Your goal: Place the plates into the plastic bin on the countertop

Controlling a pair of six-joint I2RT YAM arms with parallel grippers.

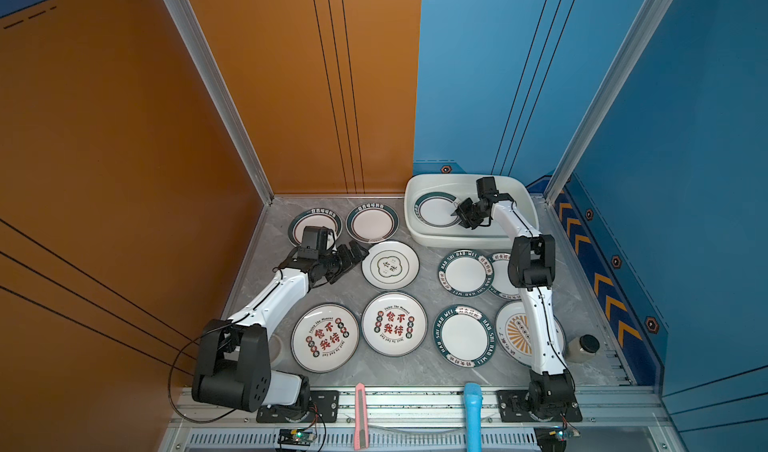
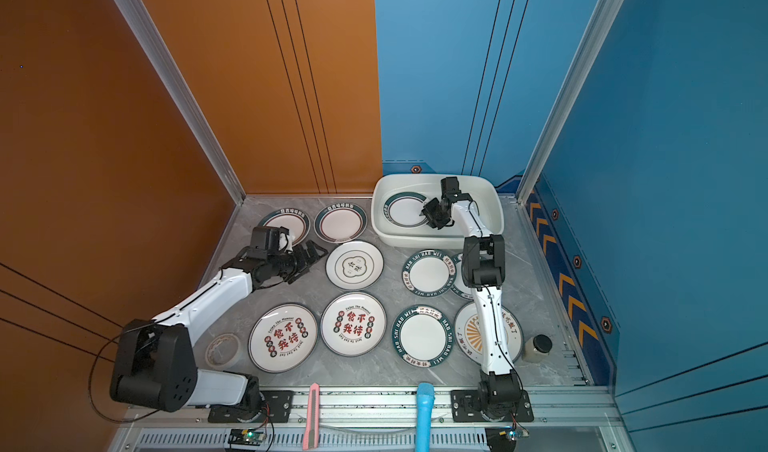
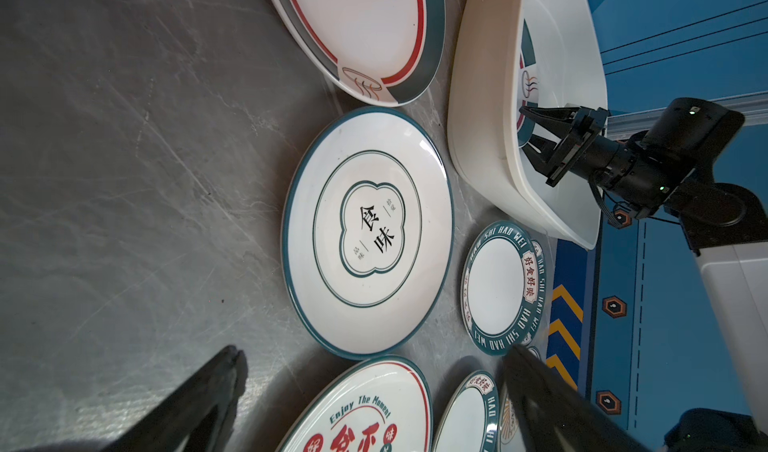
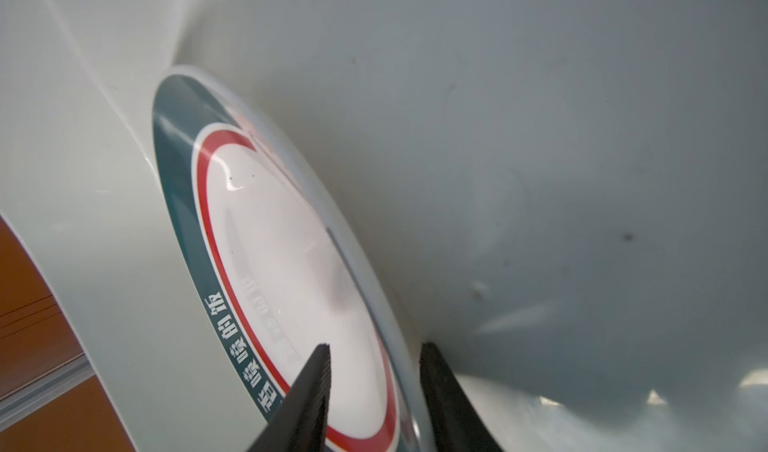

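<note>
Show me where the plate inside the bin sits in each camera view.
Top view: green-rimmed plate in the left half of the plastic bin, just right of centre.
Top view: same plate, near centre.
Left wrist: sliver above the bin wall, upper right.
Right wrist: fills lower centre-left.
Shared landmark: right gripper straddling its rim.

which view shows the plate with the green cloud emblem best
The left wrist view: the cloud-emblem plate sits whole, close and unblocked, its characters readable. Both top views show it whole too, but small. The right wrist view does not show it at all.
</note>
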